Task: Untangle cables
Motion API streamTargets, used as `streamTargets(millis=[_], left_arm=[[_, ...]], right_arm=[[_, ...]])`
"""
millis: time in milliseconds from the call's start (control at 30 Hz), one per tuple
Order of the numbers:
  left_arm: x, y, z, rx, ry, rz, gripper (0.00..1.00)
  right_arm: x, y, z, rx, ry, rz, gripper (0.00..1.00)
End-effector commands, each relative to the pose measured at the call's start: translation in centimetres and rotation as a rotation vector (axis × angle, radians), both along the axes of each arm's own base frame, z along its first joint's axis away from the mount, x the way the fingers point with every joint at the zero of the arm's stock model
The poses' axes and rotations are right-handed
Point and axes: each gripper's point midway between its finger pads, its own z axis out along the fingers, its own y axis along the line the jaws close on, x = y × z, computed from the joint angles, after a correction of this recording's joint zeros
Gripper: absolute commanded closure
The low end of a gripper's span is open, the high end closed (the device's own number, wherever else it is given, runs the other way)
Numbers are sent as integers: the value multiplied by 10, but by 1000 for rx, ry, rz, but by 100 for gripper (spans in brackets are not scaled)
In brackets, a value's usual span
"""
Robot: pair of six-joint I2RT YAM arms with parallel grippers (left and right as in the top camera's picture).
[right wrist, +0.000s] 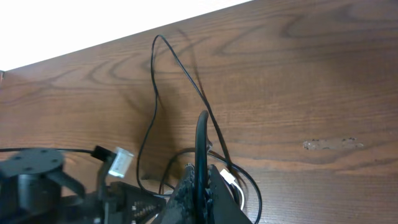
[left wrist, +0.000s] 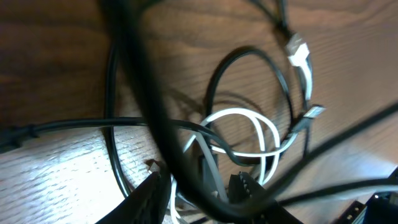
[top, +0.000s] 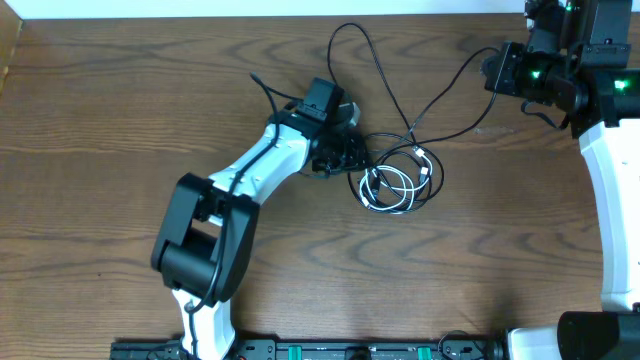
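Wooden surface (top: pixel 100 150): left gripper (left wrist: pixel 199 196), jaws half closed, straddles the tangled black cable (left wrist: pixel 249 50) and white cable (left wrist: pixel 239 115) beneath it, grip uncertain. Right gripper (right wrist: pixel 200 183), shut, pinches the black cable. Next probably needs a gentle separating pull.

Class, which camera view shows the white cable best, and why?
The overhead view: the white cable shows as a whole coil. The left wrist view gives close, blurred loops crossed by the black cable. The right wrist view shows only a small white bit.
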Motion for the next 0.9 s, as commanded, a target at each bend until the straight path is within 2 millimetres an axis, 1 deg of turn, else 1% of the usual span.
streamTargets(millis=[0, 133, 167, 200, 233, 267, 367, 433, 467, 567, 667, 733, 800, 867], left_arm=[[-6, -5, -11, -5, 33, -9, 64], [-5, -8, -11, -8, 26, -13, 64], [-6, -8, -11, -8, 26, -16, 67], [-6, -9, -11, -8, 25, -17, 72], [-7, -9, -11, -7, 24, -19, 86], [-7, -9, -11, -6, 20, -25, 93], [-1, -1, -10, 23, -12, -23, 93], [7, 8, 2, 41, -49, -23, 93], [12, 13, 13, 47, -73, -23, 93], [28, 35, 55, 67, -157, 14, 93], [39, 62, 112, 44, -258, 71, 93], [41, 82, 146, 27, -321, 120, 93], [40, 107, 181, 11, -396, 179, 93], [38, 128, 210, 1, -462, 231, 93]], right_arm=[[-3, -10, 13, -25, -38, -15, 99], [-3, -10, 13, -25, -37, -15, 99], [-3, -10, 13, -25, -38, -15, 99], [-3, -10, 13, -25, -38, -15, 99], [-3, -10, 13, -25, -37, -15, 99], [-4, -10, 13, -25, -37, -15, 99], [-5, -10, 12, -25, -30, -16, 99], [-6, -12, 9, -35, -18, -24, 99], [-6, -15, 8, -47, -12, -36, 99], [-8, -27, 1, -92, 13, -86, 99], [-7, -37, 0, -97, 21, -117, 99], [-7, -45, -1, -96, 24, -137, 99], [-7, -56, -1, -93, 28, -166, 99], [-8, -68, -1, -93, 32, -194, 99]])
